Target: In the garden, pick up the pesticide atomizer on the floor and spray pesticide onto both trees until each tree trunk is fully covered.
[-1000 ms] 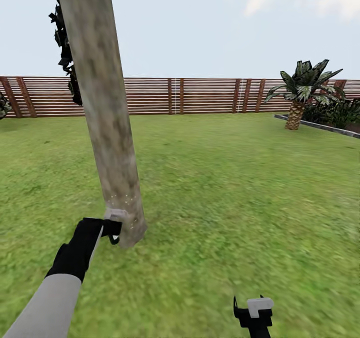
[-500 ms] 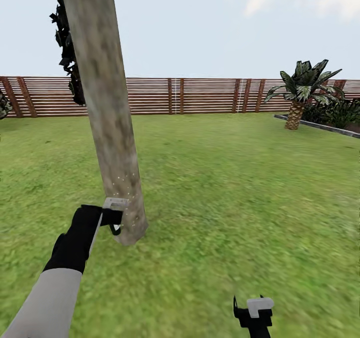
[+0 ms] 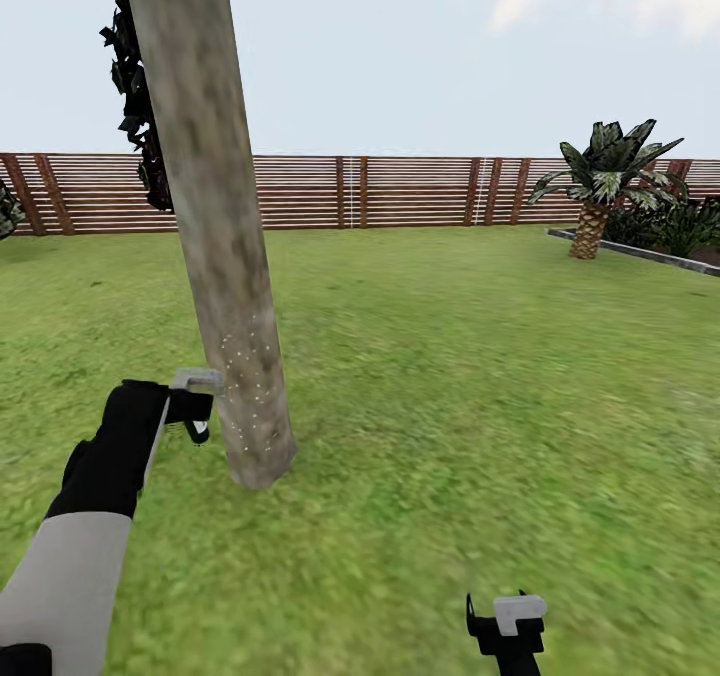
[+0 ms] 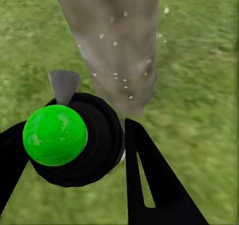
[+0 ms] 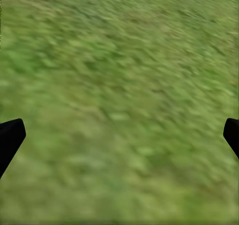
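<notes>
Left gripper (image 4: 89,150) clamps atomizer (image 4: 69,137), nozzle aimed at tree trunk (image 3: 215,246) at 1 o'clock, axis near vertical. Pesticide (image 3: 245,366) specks low. Right gripper (image 3: 507,624) wide open, empty.

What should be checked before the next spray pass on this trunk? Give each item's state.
1. Atomizer held in the left gripper: ok, its fingers sit on both sides of the body.
2. Nozzle facing the tree trunk: ok in the left wrist view.
3. Pesticide landing on bark: ok, white specks on the lower trunk.
4. Whole trunk covered: not ok, specks show low down only.
5. Right gripper out of the way: ok, open, low over the grass.
6. Second tree located: ok, a palm on the right in the head view.
</notes>
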{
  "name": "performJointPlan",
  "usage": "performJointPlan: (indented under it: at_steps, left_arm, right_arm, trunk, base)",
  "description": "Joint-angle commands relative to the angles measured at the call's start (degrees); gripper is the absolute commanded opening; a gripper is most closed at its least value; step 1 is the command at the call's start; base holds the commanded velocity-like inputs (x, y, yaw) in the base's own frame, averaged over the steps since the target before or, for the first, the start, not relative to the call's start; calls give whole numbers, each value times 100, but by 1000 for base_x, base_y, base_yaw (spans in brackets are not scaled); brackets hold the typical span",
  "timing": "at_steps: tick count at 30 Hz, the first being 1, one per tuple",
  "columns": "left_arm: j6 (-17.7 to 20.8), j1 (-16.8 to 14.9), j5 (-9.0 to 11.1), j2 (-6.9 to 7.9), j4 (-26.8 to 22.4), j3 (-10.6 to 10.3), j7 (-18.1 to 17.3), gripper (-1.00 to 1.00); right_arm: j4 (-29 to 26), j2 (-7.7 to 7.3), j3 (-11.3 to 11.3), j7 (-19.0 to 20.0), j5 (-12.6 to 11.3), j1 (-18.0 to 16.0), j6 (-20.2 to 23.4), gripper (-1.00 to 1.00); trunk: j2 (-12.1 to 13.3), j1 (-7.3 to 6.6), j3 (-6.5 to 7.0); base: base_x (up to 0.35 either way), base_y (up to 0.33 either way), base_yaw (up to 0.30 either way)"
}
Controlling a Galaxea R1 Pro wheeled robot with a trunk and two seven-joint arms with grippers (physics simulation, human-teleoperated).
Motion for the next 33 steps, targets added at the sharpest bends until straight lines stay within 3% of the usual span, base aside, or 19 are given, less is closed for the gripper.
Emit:
performJointPlan:
  at_steps: [1,3,7,13,17,21,24,28,33]
  left_arm:
    - [27,-82,-60,6,2,8,-61,-100]
    - [50,-316,-59,10,-3,10,-62,-100]
    - [40,-360,-91,17,1,-3,-55,-100]
    - [-109,720,-131,66,35,7,-3,-100]
    - [-269,1119,-111,29,47,48,204,-100]
    - [-889,1219,-83,-4,619,449,363,-100]
    - [-1577,1225,-86,-7,1250,1008,492,-100]
    - [-1735,1226,-60,-31,1387,1138,756,-100]
    - [-1753,1226,-67,-130,1468,1167,796,-100]
  right_arm:
    - [6,1,2,-58,58,-4,1,100]
    - [6,1,2,-57,63,-4,1,100]
    - [6,1,2,-57,66,-4,1,100]
    - [6,2,2,-57,67,-4,1,100]
    - [6,2,2,-57,67,-4,1,100]
    - [6,2,2,-57,67,-4,1,100]
    - [6,2,2,-57,67,-4,1,100]
    - [6,8,2,-55,67,-4,1,100]
    - [6,10,2,-57,67,-4,1,100]
  trunk:
    - [-2,-1,-6]
    - [-2,-1,-6]
    - [-2,-1,-6]
    - [-2,-1,-6]
    - [-2,-1,-6]
    - [-2,-1,-6]
    - [-2,-1,-6]
    - [-2,-1,-6]
    - [-2,-1,-6]
  base:
    - [0,0,0]
    - [0,0,0]
    - [0,0,0]
    - [0,0,0]
    - [0,0,0]
    - [49,-157,0]
    - [141,-245,0]
    - [171,-245,0]
    - [160,-244,43]
